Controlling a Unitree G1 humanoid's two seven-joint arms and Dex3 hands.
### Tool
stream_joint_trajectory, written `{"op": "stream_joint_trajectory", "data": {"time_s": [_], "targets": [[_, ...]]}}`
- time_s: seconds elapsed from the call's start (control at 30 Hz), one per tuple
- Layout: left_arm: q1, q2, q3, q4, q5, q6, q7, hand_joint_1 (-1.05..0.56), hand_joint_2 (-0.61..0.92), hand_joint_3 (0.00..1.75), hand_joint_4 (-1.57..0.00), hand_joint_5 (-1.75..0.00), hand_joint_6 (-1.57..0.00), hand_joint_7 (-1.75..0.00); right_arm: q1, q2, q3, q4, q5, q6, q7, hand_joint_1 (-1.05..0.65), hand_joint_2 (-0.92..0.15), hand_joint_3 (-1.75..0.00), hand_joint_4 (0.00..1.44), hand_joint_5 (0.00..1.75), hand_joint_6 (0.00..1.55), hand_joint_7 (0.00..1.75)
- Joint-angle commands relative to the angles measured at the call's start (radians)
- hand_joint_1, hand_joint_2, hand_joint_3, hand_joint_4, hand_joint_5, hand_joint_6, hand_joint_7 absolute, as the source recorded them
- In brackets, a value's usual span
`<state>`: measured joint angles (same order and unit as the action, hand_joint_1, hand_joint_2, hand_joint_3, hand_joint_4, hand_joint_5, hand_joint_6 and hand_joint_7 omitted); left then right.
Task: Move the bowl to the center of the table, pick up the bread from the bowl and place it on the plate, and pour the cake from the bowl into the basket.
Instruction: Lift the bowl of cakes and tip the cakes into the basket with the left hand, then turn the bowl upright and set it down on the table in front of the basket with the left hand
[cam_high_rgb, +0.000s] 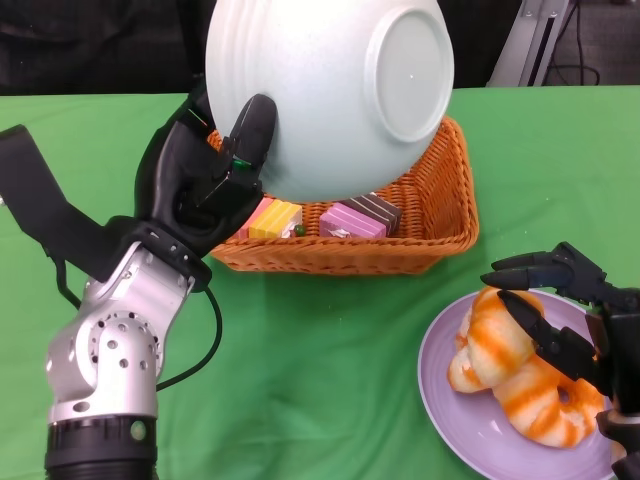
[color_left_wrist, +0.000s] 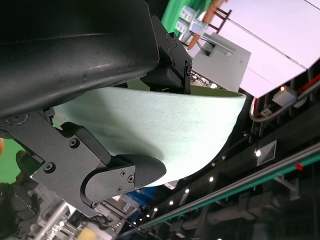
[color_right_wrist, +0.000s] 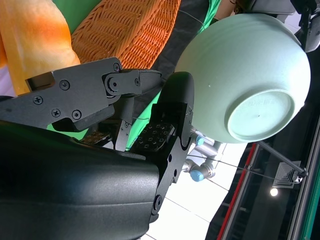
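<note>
The pale green bowl (cam_high_rgb: 330, 90) is held up above the orange wicker basket (cam_high_rgb: 440, 225) by the left hand (cam_high_rgb: 215, 170), tipped so far over that its round base is turned toward the head camera and its mouth is turned down and away. The rim is clamped by the left hand's fingers (cam_high_rgb: 250, 140): one is pressed flat on the ribbed outer wall, and in the left wrist view others are seen on the inner side of the rim. Most of the bowl's inside is hidden from every view.

Three pieces of cake are seen lying in the basket, just below the bowl: a yellow piece with a pink side (cam_high_rgb: 274, 219), a pink piece (cam_high_rgb: 352, 221) and a brown-topped piece (cam_high_rgb: 377, 209), set close together in a row.

The basket is placed at the middle of the green tablecloth (cam_high_rgb: 330, 350), toward its far side. The purple plate (cam_high_rgb: 450, 395) is found near the front right corner, apart from the basket. The bread (cam_high_rgb: 500, 365) (a glossy twisted loaf, orange and cream) is laid on this plate.

The right hand (cam_high_rgb: 570, 310) is poised over the plate, above the bread's right part. Its fingers (cam_high_rgb: 535, 268) are spread apart and nothing is held in them; whether the bread is touched by the lower fingertips cannot be told. In the right wrist view the bread (color_right_wrist: 35, 40), the basket (color_right_wrist: 125, 30) and the raised bowl (color_right_wrist: 245, 80) are seen beyond the hand's black fingers (color_right_wrist: 165, 135).
</note>
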<state>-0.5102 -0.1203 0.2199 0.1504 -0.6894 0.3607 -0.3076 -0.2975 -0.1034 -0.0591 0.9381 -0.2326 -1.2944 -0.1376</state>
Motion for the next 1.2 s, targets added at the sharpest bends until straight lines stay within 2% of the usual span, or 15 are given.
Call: {"op": "stream_joint_trajectory", "data": {"time_s": [0.03,0.3,0.53,0.67,0.83,0.9,1.0,1.07,1.2], "targets": [[-0.014,0.019,-0.011,0.003,0.039,-0.072,-0.039,-0.09,0.6,1.15,-0.78,-1.75,-0.63,-1.74,-0.011,-0.013,-0.004,0.007,0.009,-0.012,-0.006,-0.27,-0.92,-0.22,0.79,0.91,0.85,0.61],[-0.003,0.036,-0.053,0.032,0.167,-0.252,-0.101,-0.09,0.59,1.1,-0.77,-1.75,-0.69,-1.59,-0.011,-0.011,-0.005,0.011,0.007,-0.011,-0.009,-0.26,-0.92,-0.22,0.79,0.91,0.85,0.6],[0.011,0.052,-0.1,0.083,0.357,-0.514,-0.084,-0.15,0.6,1.02,-0.79,-1.75,-0.74,-1.53,-0.008,-0.014,-0.006,0.009,0.005,-0.015,-0.009,-0.26,-0.92,-0.22,0.79,0.9,0.85,0.6],[0.009,0.073,-0.119,0.165,0.467,-0.731,-0.084,-0.16,0.65,0.96,-0.8,-1.75,-0.74,-1.5,-0.009,-0.021,-0.009,0.008,-0.008,-0.022,-0.017,-0.26,-0.92,-0.22,0.78,0.89,0.84,0.59],[-0.001,0.109,-0.126,0.274,0.553,-0.935,-0.077,-0.12,0.66,0.94,-0.8,-1.75,-0.72,-1.56,-0.008,-0.02,-0.007,0.003,-0.004,-0.016,-0.018,-0.27,-0.92,-0.22,0.79,0.9,0.84,0.59],[-0.006,0.125,-0.124,0.322,0.576,-1.017,-0.07,-0.12,0.68,0.88,-0.79,-1.75,-0.7,-1.58,-0.009,-0.021,-0.003,0.005,0.002,-0.015,-0.012,-0.27,-0.92,-0.23,0.78,0.9,0.84,0.59],[-0.02,0.156,-0.125,0.4,0.645,-1.151,-0.03,-0.18,0.87,0.51,-0.76,-1.75,-0.64,-1.62,-0.012,-0.019,-0.001,0.01,0.009,-0.013,-0.008,-0.28,-0.92,-0.23,0.79,0.9,0.84,0.59],[-0.031,0.179,-0.127,0.45,0.705,-1.236,0.012,-0.19,0.91,0.45,-0.76,-1.75,-0.64,-1.63,-0.011,-0.019,-0.002,0.009,0.006,-0.008,-0.01,-0.28,-0.92,-0.24,0.79,0.9,0.84,0.59],[-0.05,0.223,-0.119,0.55,0.871,-1.409,0.162,-0.17,0.92,0.45,-0.76,-1.75,-0.67,-1.61,-0.015,-0.019,-0.009,0.011,-0.011,-0.013,-0.026,-0.27,-0.92,-0.23,0.79,0.9,0.85,0.58]]}}
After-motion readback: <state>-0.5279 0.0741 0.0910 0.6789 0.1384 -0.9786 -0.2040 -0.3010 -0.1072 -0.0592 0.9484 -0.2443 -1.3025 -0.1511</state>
